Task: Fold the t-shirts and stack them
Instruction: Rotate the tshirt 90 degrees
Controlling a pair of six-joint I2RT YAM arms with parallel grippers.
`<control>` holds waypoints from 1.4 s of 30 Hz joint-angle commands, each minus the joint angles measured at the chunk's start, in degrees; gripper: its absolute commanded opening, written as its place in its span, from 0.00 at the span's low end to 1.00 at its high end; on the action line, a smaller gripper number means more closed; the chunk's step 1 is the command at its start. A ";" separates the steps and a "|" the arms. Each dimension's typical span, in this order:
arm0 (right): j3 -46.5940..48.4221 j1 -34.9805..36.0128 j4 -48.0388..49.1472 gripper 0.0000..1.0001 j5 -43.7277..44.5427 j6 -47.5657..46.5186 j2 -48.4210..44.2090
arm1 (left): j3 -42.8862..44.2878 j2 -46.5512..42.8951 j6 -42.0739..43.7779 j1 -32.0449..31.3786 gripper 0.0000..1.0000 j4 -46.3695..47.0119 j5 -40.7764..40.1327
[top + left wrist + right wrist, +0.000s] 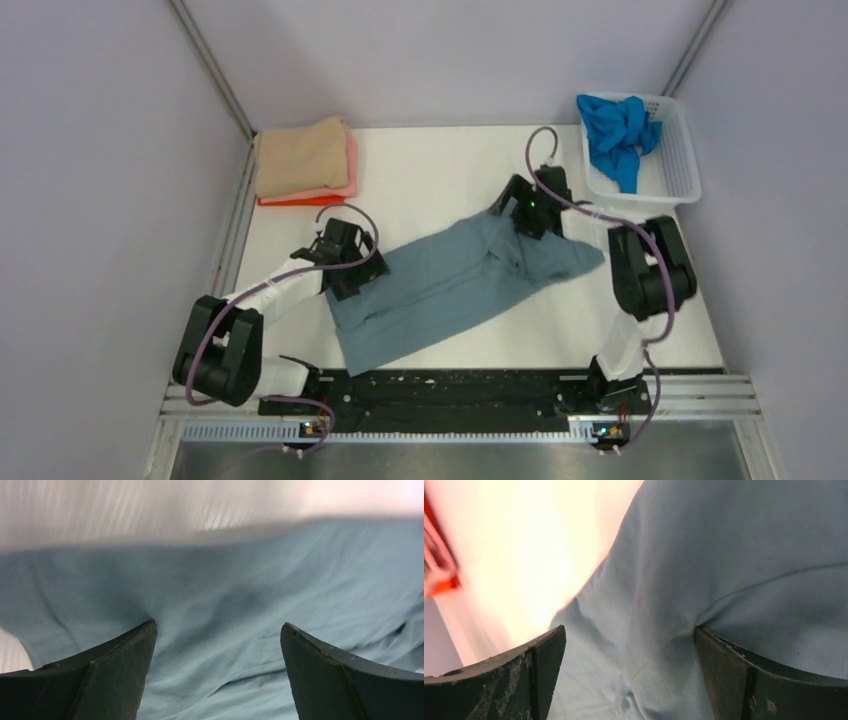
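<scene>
A dusty grey-blue t-shirt (450, 285) lies spread slantwise across the middle of the table, wrinkled at its right end. My left gripper (352, 268) stands open over the shirt's left edge, and the cloth (220, 610) fills the gap between its dark fingers (120, 670). Over the shirt's upper right part my right gripper (522, 222) is open too, with cloth (704, 580) under and between its fingers (729, 675). A folded stack of t-shirts (303, 158), tan on top of pink and orange, sits at the back left. A bright blue t-shirt (617, 133) is bunched in the basket.
A white mesh basket (672, 165) stands at the back right corner of the table. Grey walls close in the left, back and right sides. A black rail (450, 388) with both arm bases runs along the near edge.
</scene>
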 commanded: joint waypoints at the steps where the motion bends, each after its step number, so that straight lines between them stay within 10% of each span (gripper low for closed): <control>1: 19.87 -0.52 0.05 0.99 -1.06 -3.93 23.04 | -5.31 -2.44 -7.19 -5.11 0.99 -7.68 -0.70; 7: 73.22 0.16 -17.94 0.99 -16.15 -9.87 52.82 | -4.54 -1.69 -12.77 -15.72 0.99 -2.92 0.50; 11: 91.48 3.67 -18.25 0.99 -20.76 -8.55 64.18 | -3.12 5.25 -11.73 -23.35 0.99 7.34 4.25; 21: 91.59 9.57 0.52 0.99 -23.83 -6.15 66.70 | 10.61 18.69 -3.66 -37.48 0.97 8.53 11.32; 33: 89.68 9.76 -11.24 0.99 -9.01 -26.69 46.45 | 5.47 1.15 -3.39 -40.42 0.99 1.39 -0.84; 42: 56.59 9.76 -12.95 0.96 7.14 -34.82 24.36 | 1.57 -9.41 -5.67 -38.96 0.99 -5.01 -13.88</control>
